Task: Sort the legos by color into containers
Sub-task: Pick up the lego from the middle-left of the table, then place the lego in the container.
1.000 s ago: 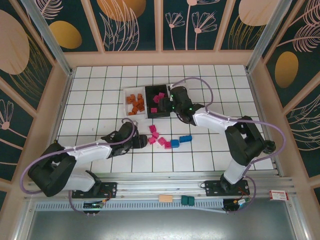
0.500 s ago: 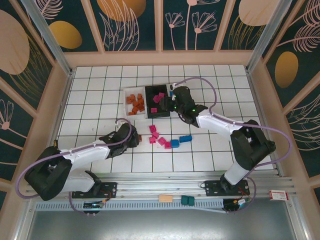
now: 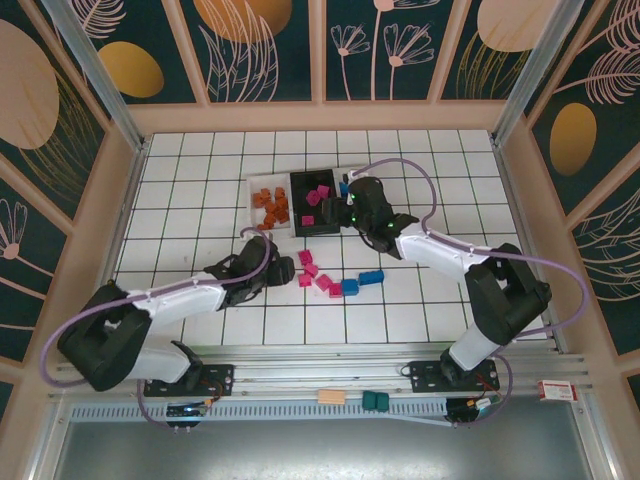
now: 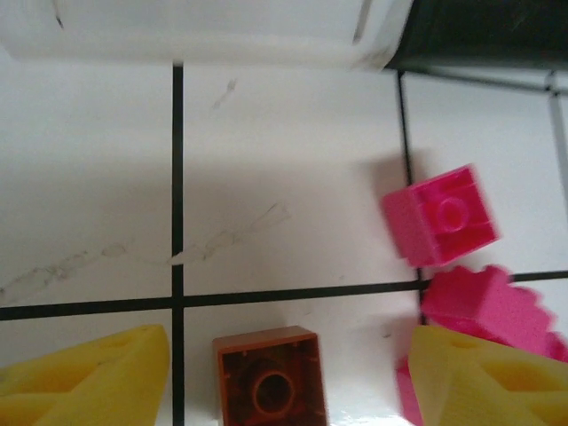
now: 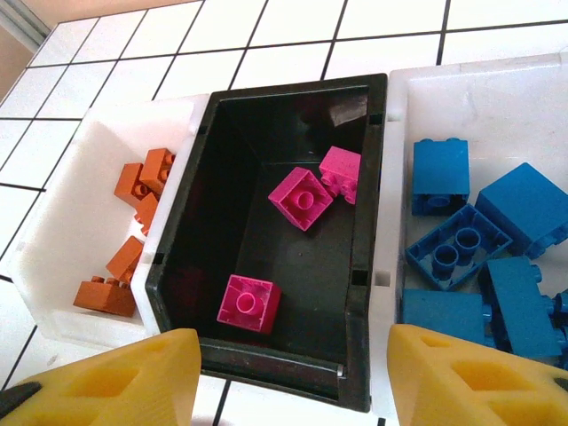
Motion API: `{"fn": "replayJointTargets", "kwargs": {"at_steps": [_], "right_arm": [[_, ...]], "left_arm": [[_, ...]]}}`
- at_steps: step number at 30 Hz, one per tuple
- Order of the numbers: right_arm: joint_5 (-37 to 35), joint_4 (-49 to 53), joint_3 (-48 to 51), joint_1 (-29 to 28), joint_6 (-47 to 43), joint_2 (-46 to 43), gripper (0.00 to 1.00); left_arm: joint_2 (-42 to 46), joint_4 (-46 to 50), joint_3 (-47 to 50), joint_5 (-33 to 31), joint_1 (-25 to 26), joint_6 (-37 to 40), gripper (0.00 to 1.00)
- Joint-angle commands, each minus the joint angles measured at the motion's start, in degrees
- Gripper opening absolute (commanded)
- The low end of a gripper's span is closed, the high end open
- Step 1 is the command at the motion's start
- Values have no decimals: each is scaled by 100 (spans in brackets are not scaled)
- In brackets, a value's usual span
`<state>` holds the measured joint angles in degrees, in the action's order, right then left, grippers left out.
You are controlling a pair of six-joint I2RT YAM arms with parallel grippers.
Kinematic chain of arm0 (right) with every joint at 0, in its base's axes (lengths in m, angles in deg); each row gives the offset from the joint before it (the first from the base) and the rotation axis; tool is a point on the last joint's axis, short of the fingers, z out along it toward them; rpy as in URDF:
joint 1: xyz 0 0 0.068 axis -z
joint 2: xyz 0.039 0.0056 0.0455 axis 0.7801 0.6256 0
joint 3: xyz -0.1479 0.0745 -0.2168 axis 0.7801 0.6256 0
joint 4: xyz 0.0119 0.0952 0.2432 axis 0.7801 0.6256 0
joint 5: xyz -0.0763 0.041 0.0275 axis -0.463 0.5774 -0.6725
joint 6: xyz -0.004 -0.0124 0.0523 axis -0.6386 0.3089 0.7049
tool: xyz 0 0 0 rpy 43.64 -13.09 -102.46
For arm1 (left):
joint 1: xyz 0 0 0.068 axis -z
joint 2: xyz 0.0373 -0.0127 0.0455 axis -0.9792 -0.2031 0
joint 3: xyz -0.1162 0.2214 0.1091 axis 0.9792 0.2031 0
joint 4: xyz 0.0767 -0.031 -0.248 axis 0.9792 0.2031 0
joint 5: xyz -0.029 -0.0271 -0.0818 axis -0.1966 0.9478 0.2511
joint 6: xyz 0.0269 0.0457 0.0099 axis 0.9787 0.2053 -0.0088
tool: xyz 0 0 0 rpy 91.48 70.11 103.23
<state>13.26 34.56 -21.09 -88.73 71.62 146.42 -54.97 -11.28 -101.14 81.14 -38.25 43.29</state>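
Legos (image 3: pixel 323 282) are partly sorted. Brown-orange ones lie in the left white bin (image 5: pixel 58 209), magenta in the black bin (image 5: pixel 257 177) and blue in the right white bin (image 5: pixel 497 75). A loose cluster of pink and blue ones lies on the surface (image 3: pixel 190 170) in front of the bins.

The coming move turns on one brown-orange brick (image 4: pixel 269 382). It lies squarely between the spread fingers of the left claw (image 4: pixel 288 355), which grips nothing. The brick is about square, with no long axis to line up on, and seems to lie hollow side up, though the view is blurred. Its bin is straight ahead of that claw, and a pink brick (image 4: pixel 441 216) lies just off to the right.

The right claw (image 5: pixel 293 355) hangs over the bins, spread and empty. No brand or writing is legible.
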Motion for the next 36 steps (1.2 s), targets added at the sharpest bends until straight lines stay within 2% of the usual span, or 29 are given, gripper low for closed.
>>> {"fn": "replayJointTargets", "kwargs": {"at_steps": [1, 3, 7, 12, 18, 22, 25, 30, 36], "right_arm": [[-82, -121, 144, 70, 100, -236, 58], [-78, -129, 197, 95, 108, -300, 58], [-69, -178, 272, 140, 141, -348, 58], [-64, -201, 301, 137, 187, -340, 59], [-96, -121, 395, 142, 196, -487, 59], [-41, -227, 644, 133, 244, -718, 58], [97, -419, 932, 133, 301, -946, 58], [335, -478, 1309, 95, 298, -1275, 59], [412, -355, 1709, -23, 187, -1721, 58]], "left_arm": [[-269, -169, -119, -5, 1, 99, 70], [-344, -91, -89, -129, 5, 109, 69], [-485, -105, 24, -230, 17, 144, 60], [-669, -219, 63, -247, 40, 122, 41], [-104, 203, -133, -445, 39, 205, 30], [147, 718, -871, -928, -15, 557, 29], [-54, 824, -1560, -1069, -300, 838, 29], [-902, 564, -2464, -868, -933, 1048, 27], [-2073, 518, -3406, -772, -1243, 1102, 27]]}}
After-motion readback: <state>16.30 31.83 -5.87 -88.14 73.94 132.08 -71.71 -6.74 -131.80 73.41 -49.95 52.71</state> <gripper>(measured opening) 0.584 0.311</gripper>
